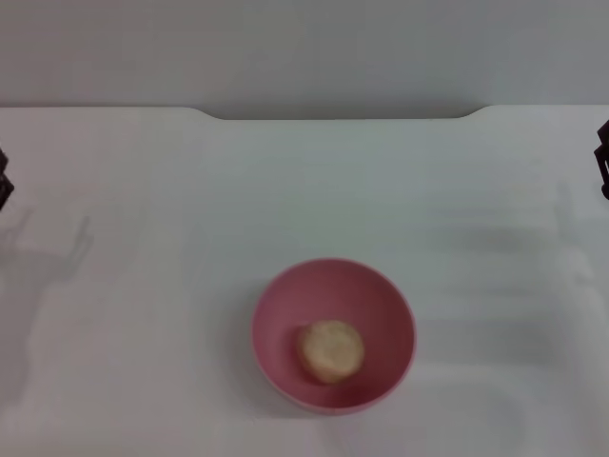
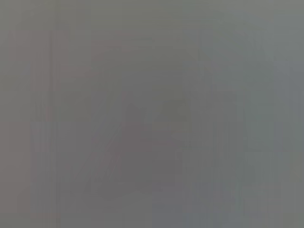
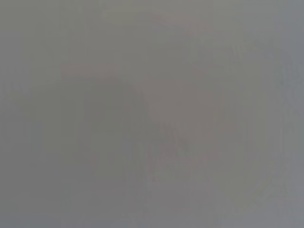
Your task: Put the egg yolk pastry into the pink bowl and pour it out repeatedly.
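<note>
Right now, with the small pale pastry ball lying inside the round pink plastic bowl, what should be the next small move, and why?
Probably bring one gripper, perhaps the right gripper, toward the round pink plastic bowl to grasp its rim for pouring. The small pale egg yolk pastry ball already lies inside, and both grippers, left gripper too, sit at the table edges.

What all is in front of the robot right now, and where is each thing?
pink bowl: one, pink, upright on the table, near the front and about the middle.
egg yolk pastry: one, pale tan, lying inside the pink bowl on its bottom.
table: one, white, filling most of the head view, with a grey wall behind it.
left gripper: one, dark, only a sliver at the left edge of the head view, far from the bowl.
right gripper: one, dark, only a sliver at the right edge of the head view, also far from the bowl.
Both wrist views show only a grey blur, nothing that can be made out.
</note>
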### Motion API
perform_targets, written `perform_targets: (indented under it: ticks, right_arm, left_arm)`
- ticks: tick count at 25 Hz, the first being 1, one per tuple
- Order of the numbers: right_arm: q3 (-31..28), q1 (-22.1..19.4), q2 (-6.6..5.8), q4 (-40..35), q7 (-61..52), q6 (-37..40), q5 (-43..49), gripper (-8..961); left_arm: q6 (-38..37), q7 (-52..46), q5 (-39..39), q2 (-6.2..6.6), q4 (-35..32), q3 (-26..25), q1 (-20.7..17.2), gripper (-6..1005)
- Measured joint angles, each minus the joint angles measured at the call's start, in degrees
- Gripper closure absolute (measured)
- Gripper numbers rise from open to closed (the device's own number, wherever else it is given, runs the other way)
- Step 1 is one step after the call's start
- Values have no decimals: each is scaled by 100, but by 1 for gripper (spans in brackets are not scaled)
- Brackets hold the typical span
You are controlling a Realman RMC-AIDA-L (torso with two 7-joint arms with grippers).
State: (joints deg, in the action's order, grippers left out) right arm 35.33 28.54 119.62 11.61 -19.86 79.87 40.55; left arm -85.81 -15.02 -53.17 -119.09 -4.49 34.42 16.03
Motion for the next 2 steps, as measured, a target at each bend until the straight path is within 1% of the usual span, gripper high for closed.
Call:
perform_targets:
  ticks: [2]
  right_arm:
    - [0, 2, -4, -5, -1, -51, 3, 473]
  left_arm:
    - [32, 1, -102, 0, 2, 0, 4, 183]
